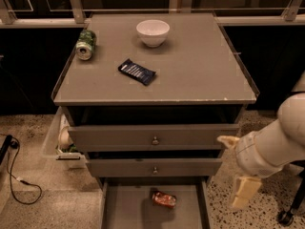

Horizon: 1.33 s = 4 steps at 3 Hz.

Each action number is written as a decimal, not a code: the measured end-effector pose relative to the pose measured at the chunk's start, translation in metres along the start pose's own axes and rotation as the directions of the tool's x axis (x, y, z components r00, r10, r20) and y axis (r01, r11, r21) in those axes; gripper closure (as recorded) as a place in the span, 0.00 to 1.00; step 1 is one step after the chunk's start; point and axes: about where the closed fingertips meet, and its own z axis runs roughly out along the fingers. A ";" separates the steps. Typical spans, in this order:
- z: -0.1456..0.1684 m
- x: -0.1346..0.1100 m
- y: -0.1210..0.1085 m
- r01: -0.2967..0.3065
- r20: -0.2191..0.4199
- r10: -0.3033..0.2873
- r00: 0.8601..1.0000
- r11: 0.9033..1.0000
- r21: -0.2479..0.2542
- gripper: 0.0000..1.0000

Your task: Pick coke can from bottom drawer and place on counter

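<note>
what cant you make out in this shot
- Camera view: the bottom drawer's front end, cut off by the lower edge.
- The top drawer's inside, dark under the counter.
- The red can's label, too small.
- The arm behind the gripper, right of the drawers, cut off by the right edge.

Counts: 1 counter. 3 drawers, incl. 1 bottom drawer. 2 knobs. 2 cans: 1 green can near back-left corner, 1 coke can. 1 bowl. 1 packet. 1 gripper below front-right corner, 2 fingers spread apart.
</note>
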 end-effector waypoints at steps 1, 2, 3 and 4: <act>0.070 0.018 0.006 0.005 0.058 -0.004 0.998 1.000 -0.025 0.00; 0.127 0.037 0.010 -0.007 0.068 0.011 0.998 0.998 -0.062 0.00; 0.161 0.051 0.014 -0.043 0.044 0.048 0.998 0.994 -0.098 0.00; 0.161 0.052 0.014 -0.043 0.045 0.048 0.998 0.994 -0.098 0.00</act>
